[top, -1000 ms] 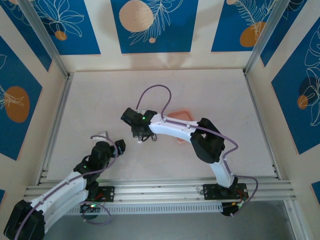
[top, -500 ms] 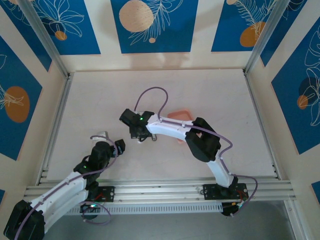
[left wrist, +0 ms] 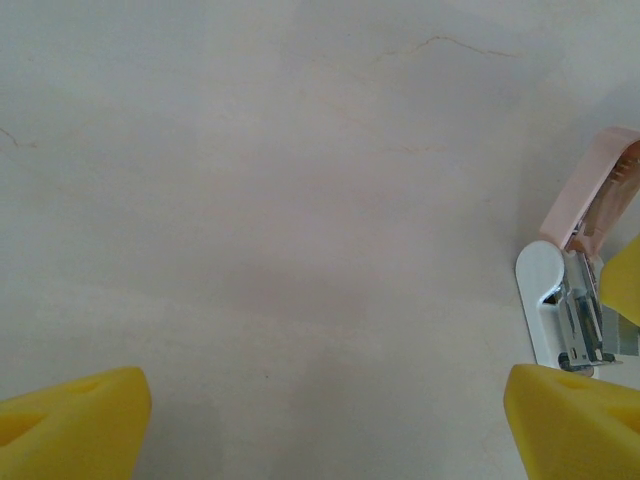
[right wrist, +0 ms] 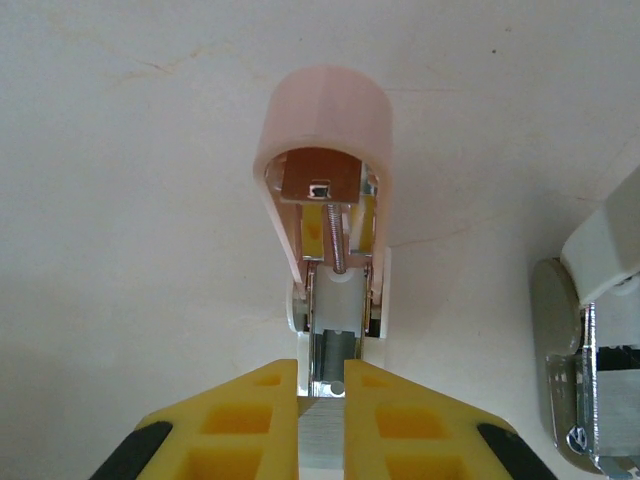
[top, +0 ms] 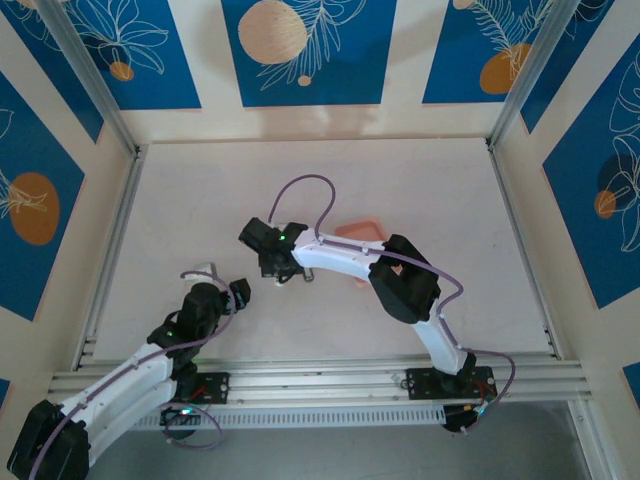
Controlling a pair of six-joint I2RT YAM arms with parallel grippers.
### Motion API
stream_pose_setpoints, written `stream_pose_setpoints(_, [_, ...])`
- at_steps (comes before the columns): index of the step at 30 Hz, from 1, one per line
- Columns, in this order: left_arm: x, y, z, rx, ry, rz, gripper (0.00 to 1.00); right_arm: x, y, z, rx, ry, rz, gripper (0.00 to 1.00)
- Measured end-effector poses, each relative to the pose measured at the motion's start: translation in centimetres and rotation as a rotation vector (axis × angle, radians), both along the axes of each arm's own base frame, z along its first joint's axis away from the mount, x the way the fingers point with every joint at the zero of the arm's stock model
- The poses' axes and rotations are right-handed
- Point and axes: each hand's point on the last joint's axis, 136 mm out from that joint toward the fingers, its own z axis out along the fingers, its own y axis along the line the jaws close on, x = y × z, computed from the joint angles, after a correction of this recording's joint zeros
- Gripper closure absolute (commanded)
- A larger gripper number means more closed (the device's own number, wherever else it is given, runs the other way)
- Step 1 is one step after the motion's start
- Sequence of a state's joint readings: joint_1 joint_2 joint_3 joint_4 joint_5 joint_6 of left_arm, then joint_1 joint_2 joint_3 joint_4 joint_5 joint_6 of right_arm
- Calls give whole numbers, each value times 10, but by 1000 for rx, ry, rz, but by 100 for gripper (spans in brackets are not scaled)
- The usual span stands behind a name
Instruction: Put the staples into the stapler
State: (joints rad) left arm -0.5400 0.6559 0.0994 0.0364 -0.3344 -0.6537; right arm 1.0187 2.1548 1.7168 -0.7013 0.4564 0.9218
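Note:
The stapler (right wrist: 325, 150) lies on the table with its pink lid swung up, so the metal channel (right wrist: 335, 350) is exposed. My right gripper (right wrist: 322, 375) hovers just above the near end of that channel. It is shut on a grey strip of staples (right wrist: 322, 445) clamped between its yellow fingers. From the top it shows as the right gripper (top: 275, 265), reaching left of the salmon-pink tray (top: 362, 228). My left gripper (left wrist: 320, 430) is open over bare table, with the stapler (left wrist: 560, 290) at the right edge of its view. Seen from the top, the left gripper (top: 238, 293) sits below and left of the right one.
A white and grey metal object (right wrist: 590, 350) lies just right of the stapler. The right arm partly covers the tray. Aluminium rails (top: 320, 380) run along the near edge and both sides, with patterned walls beyond.
The right arm has edged slightly to the left over the stapler. The left arm has not moved.

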Motion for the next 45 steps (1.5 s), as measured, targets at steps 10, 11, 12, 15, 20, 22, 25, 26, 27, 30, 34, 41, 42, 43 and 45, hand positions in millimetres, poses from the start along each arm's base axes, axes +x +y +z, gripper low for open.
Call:
stream_pose_setpoints(10, [0,0,0,1,0,-2,9,5,-2,-3,-11,-11,1,85])
stream_pose_setpoints(11, [0,0,0,1,0,-2,9,6,-3,-3,-12,-12,1,85])
stream_pose_setpoints(12, [0,0,0,1,0,-2,9,6,-3,-3,-12,-14,0,85])
stream_pose_setpoints(15, [0,0,0,1,0,-2,9,7,-2,-3,-10,-18,3,86])
stream_pose_setpoints(20, [0,0,0,1,1,-2,9,9,1,-1,2,-27,6,85])
stream_pose_setpoints(22, [0,0,0,1,1,-2,9,9,1,-1,4,-28,6,86])
stream_pose_setpoints(25, [0,0,-1,1,1,-2,9,10,1,-2,4,-28,4,85])
stream_pose_setpoints(26, [0,0,-1,1,1,-2,9,10,1,-2,4,-28,4,86])
stream_pose_setpoints(27, [0,0,-1,1,1,-2,9,10,1,-3,2,-27,4,85])
stream_pose_setpoints(30, [0,0,-1,1,1,-2,9,10,1,-6,-2,-24,4,85])
stream_pose_setpoints(34, [0,0,-1,1,1,-2,9,10,-1,-11,-11,-18,3,85])
stream_pose_setpoints(41, [0,0,-1,1,1,-2,9,10,-1,-11,-12,-18,3,86])
stream_pose_setpoints(42, [0,0,-1,1,1,-2,9,10,-1,-11,-13,-18,3,86])
stream_pose_setpoints(43, [0,0,-1,1,1,-2,9,10,-1,-11,-13,-19,3,86])
stream_pose_setpoints(45, [0,0,-1,1,1,-2,9,11,-1,-11,-18,-27,4,86])
